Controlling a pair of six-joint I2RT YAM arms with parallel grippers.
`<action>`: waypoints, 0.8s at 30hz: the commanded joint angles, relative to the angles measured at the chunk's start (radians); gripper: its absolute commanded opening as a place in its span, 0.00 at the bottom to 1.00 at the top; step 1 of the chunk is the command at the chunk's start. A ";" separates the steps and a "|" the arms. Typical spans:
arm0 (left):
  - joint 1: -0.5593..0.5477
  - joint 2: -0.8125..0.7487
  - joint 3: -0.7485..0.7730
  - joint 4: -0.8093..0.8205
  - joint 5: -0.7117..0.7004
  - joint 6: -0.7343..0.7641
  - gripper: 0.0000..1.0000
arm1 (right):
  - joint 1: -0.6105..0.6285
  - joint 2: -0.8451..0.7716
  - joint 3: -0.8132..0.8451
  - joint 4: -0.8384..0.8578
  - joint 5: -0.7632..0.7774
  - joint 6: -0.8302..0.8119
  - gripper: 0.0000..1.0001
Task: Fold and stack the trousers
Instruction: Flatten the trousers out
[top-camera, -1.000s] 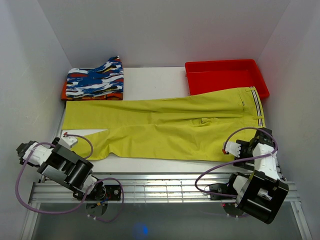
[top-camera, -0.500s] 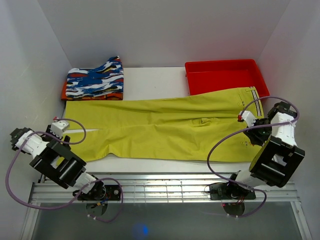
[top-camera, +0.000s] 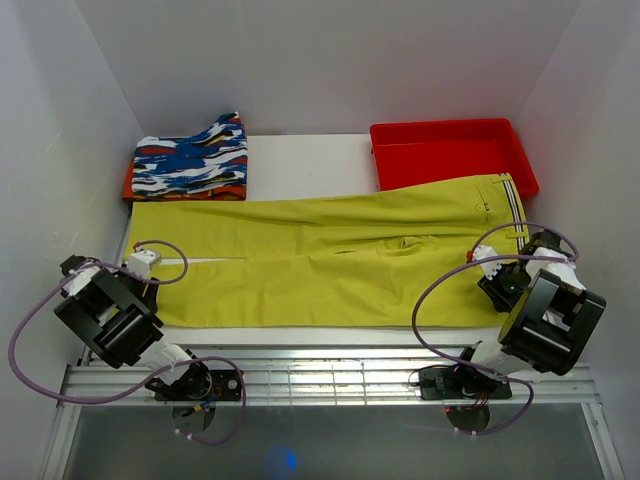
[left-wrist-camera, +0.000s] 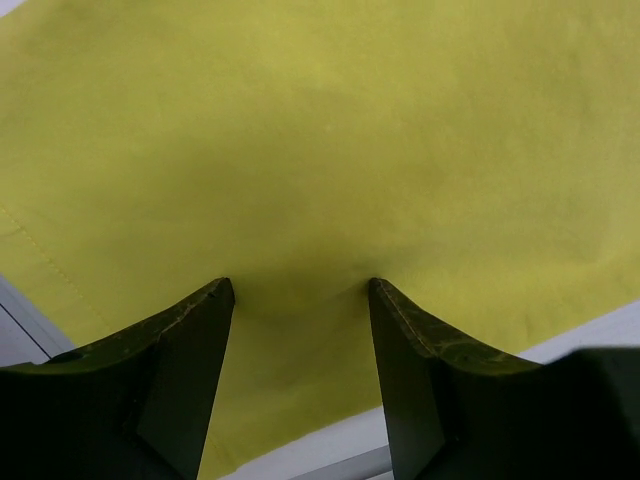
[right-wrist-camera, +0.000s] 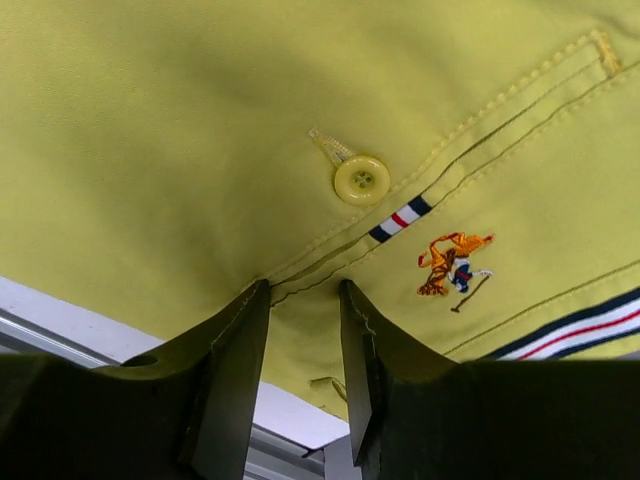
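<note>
Left wrist: trousers (left-wrist-camera: 330, 140) cut off by frame

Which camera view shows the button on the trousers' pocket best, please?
The right wrist view: the button sits large and sharp, beside a striped tab and an emblem. The top external view shows the trousers, but that button is too small to find. The left wrist view shows only plain cloth.
</note>
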 joint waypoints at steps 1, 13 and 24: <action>0.036 0.060 -0.082 0.059 -0.187 0.027 0.67 | -0.054 0.045 -0.098 0.126 0.130 -0.108 0.40; 0.080 0.049 0.285 -0.351 0.073 0.165 0.77 | -0.117 -0.132 0.056 -0.169 -0.060 -0.234 0.51; -0.309 0.161 0.443 0.030 0.141 -0.445 0.75 | 0.053 0.210 0.618 -0.066 -0.343 0.378 0.34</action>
